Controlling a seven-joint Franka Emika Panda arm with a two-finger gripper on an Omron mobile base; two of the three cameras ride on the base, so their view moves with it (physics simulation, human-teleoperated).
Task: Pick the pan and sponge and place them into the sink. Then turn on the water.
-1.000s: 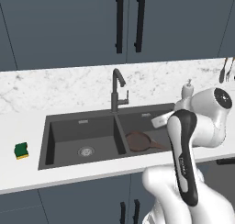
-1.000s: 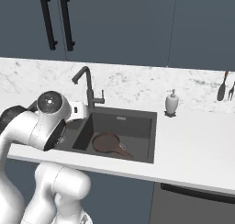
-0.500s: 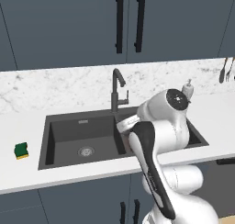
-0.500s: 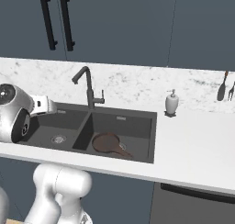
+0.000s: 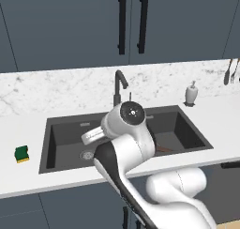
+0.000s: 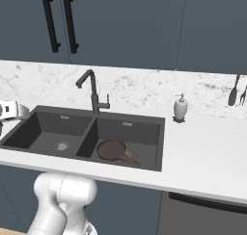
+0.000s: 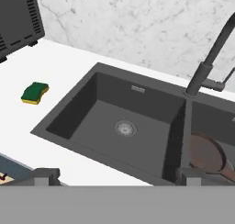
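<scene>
Item: pan [image 6: 114, 149], dark reddish-brown, round. It is lying flat on the floor of the right basin of the sink [image 6: 144, 125], close to the centre divider. Its thin handle is pointing away from the divider toward the front right corner of the basin in the right base view, so the long axis is running diagonally across the basin floor.

Item: sponge [image 5: 21, 153], green over yellow. It is sitting on the white counter [image 6: 207, 152] left of the sink, well apart from the basin rim. In the hand view its long side is running roughly parallel to the nearer sink edge.

Item: faucet [image 6: 91, 92], dark gooseneck, standing behind the divider.

Item: gripper [image 7: 117, 175]. Its fingertips are standing wide apart, holding nothing, looking over the left basin.
</scene>
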